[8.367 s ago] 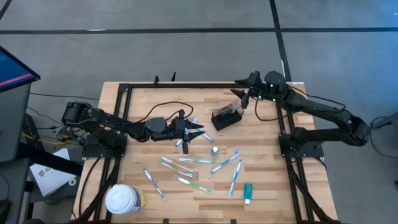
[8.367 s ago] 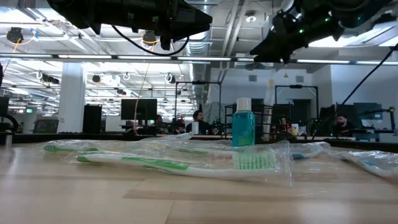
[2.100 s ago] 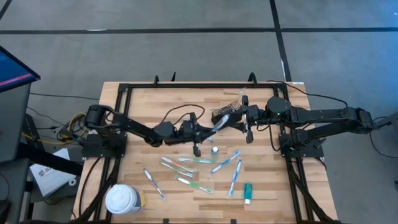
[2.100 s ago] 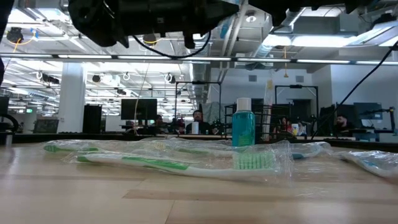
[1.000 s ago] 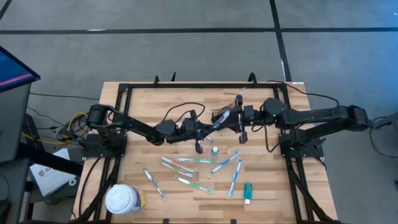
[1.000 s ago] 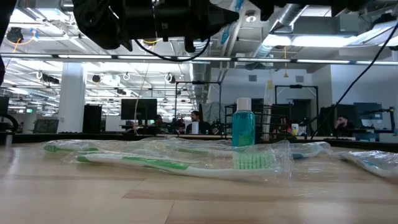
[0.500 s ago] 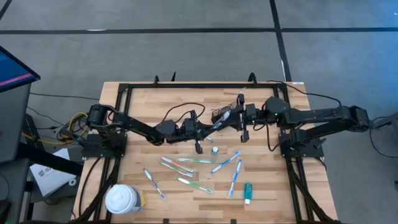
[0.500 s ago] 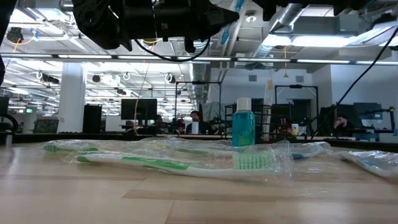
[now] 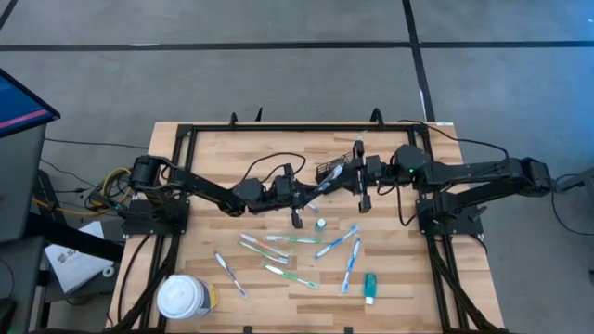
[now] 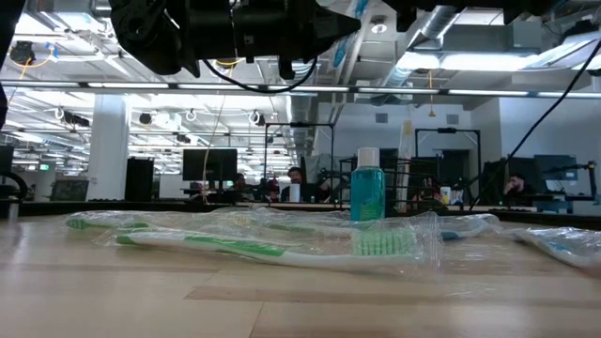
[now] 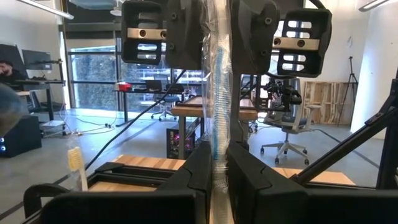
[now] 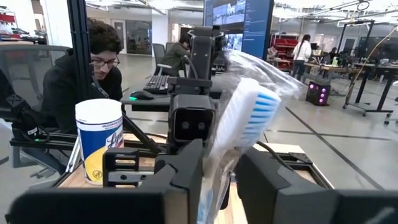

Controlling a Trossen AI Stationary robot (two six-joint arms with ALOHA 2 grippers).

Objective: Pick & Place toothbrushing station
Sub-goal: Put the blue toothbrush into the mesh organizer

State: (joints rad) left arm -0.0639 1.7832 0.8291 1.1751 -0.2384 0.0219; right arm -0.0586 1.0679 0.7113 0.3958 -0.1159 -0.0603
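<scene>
At the bench's [image 9: 209, 153] near left corner stands a large white-lidded tub [image 9: 184, 297], well apart from the rest. The left arm reaches from the left edge to mid-bench, where the left gripper [image 9: 309, 189] hangs above the wood with its jaws clamped on a plastic-wrapped blue-and-white toothbrush [image 9: 328, 180], held off the bench and slanting toward the black wire-mesh caddy [image 9: 329, 169]. The caddy sits just behind that toothbrush, toward the far middle of the bench, largely hidden by the two arms. Just to its right, the right gripper [image 9: 359, 183] faces the left one; its jaws stand on either side of the same toothbrush's bristled end, and I cannot tell whether they pinch it. The right arm stretches away to the right edge. Nearer the front, loose wrapped toothbrushes lie scattered: one blue [image 9: 231, 275], one reddish, three green [image 9: 264, 249] [image 9: 290, 276], then two blue [image 9: 336, 241] [image 9: 351, 264]. A small white-capped teal bottle [image 9: 320, 224] stands among them, and a teal tube [image 9: 369, 288] lies at the front right.
</scene>
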